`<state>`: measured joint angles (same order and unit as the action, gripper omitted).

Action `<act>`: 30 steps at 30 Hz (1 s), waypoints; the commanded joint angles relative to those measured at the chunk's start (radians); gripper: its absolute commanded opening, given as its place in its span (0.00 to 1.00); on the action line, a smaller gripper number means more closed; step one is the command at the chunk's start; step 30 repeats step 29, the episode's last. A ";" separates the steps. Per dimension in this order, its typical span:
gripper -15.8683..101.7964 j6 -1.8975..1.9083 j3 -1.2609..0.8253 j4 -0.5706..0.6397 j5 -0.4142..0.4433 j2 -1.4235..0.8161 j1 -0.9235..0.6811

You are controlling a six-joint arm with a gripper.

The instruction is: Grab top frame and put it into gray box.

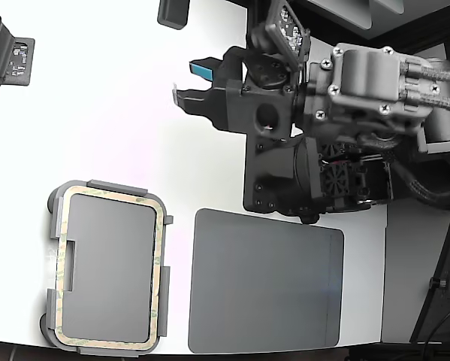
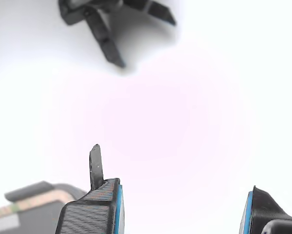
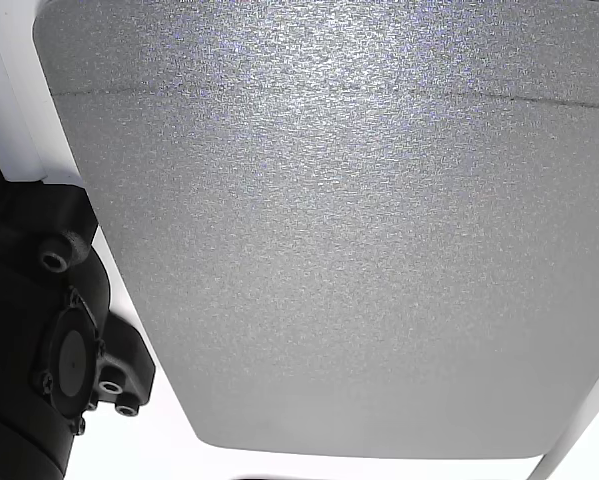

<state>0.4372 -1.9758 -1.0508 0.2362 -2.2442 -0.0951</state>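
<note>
Wrist view: jaws (image 2: 182,209) spread wide with nothing between them, blue-padded fingertips (image 2: 117,207) over bare white table (image 2: 184,122), corner of the gray box (image 2: 33,195) just in frame beside one finger. Exterior view has the gripper (image 1: 193,81) hovering over the table well apart from the top frame (image 1: 158,278), which sits seated in the gray box (image 1: 108,271) at the exterior view's lower left; dark gray mat (image 1: 266,282) lies just beside the box on the exterior view's right

Bare table (image 1: 119,113) between hand (image 1: 188,81) and frame (image 1: 161,256).
</note>
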 commanded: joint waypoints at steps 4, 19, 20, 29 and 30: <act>0.98 -0.244 -0.359 0.066 -0.137 -0.360 0.153; 0.98 -0.339 -0.663 0.087 -0.201 -0.710 0.183; 0.98 -0.339 -0.663 0.087 -0.202 -0.710 0.183; 0.98 -0.339 -0.663 0.087 -0.201 -0.710 0.183; 0.98 -0.339 -0.663 0.087 -0.201 -0.710 0.183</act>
